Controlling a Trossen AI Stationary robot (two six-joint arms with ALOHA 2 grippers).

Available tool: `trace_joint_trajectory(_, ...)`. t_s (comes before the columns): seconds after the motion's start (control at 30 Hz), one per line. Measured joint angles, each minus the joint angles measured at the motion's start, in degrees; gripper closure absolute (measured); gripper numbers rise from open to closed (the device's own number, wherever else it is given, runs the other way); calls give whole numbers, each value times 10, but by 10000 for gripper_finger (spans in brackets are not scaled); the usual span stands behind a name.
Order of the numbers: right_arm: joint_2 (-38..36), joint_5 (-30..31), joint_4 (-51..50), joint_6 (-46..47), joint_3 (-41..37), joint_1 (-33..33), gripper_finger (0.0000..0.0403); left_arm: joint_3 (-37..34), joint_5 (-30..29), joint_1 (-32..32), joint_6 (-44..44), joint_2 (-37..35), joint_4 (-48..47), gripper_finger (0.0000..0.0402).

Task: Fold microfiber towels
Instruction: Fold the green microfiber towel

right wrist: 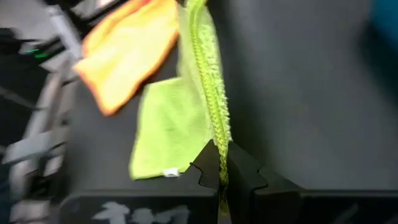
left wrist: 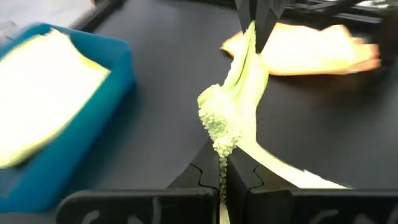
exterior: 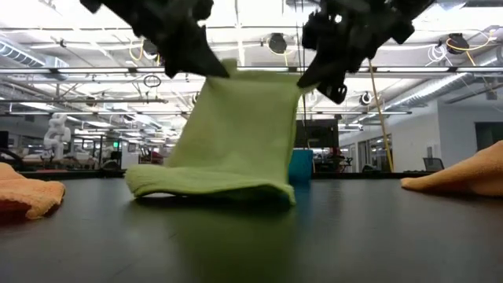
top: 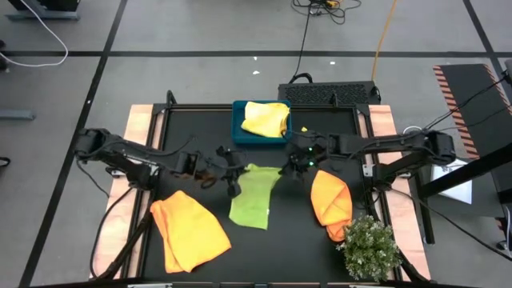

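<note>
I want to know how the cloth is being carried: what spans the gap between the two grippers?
The lime green towel: its top edge stretches between the left gripper and right gripper, both jaws shut on it. The low view shows this best.

The desk (top: 264, 136) is viewed from overhead and level; the green towel (exterior: 236, 134) is shared closely by both wrist views.

free: bare mat (top: 200, 136) left of tray | blocked: teal tray (top: 240, 136) behind, plant (top: 370, 248) front-right
</note>
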Motion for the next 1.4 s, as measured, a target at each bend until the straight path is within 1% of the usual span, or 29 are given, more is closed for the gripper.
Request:
trace_joint_trajectory(0.1,14,22,4,-20,0,-20,403,-29,6,37,45,0,42,400)
trace_joint_trajectory(0.2,22,52,5,-42,0,-35,403,-53,31,69,84,0,93,398)
trace_joint_trajectory(0.33,23,74,7,-68,0,-49,403,-85,49,100,132,0,152,399)
trace_joint_trajectory(0.47,23,92,17,-79,0,-49,403,-113,58,123,177,1,215,397)
trace_joint_trajectory(0.6,22,105,22,-85,0,-49,403,-116,79,138,182,1,237,399)
trace_joint_trajectory(0.67,19,90,22,-87,0,-48,403,-116,89,136,176,0,244,398)
trace_joint_trajectory(0.8,-3,15,23,-75,-1,-38,403,-103,100,109,155,-16,242,399)
trace_joint_trajectory(0.87,-18,-20,26,-66,-1,-27,403,-97,100,90,147,-31,224,399)
trace_joint_trajectory(1.0,-56,-63,37,-57,-1,5,403,-79,94,39,129,-63,198,399)
trace_joint_trajectory(1.07,-74,-74,38,-50,-1,24,403,-66,81,8,120,-74,193,399)
trace_joint_trajectory(1.17,-99,-71,50,-34,1,56,403,-49,58,-39,114,-88,179,400)
trace_joint_trajectory(1.27,-119,-65,65,-18,1,87,403,-20,15,-85,92,-88,164,400)
trace_joint_trajectory(1.4,-134,-66,98,12,0,126,403,22,-15,-130,69,-70,135,400)
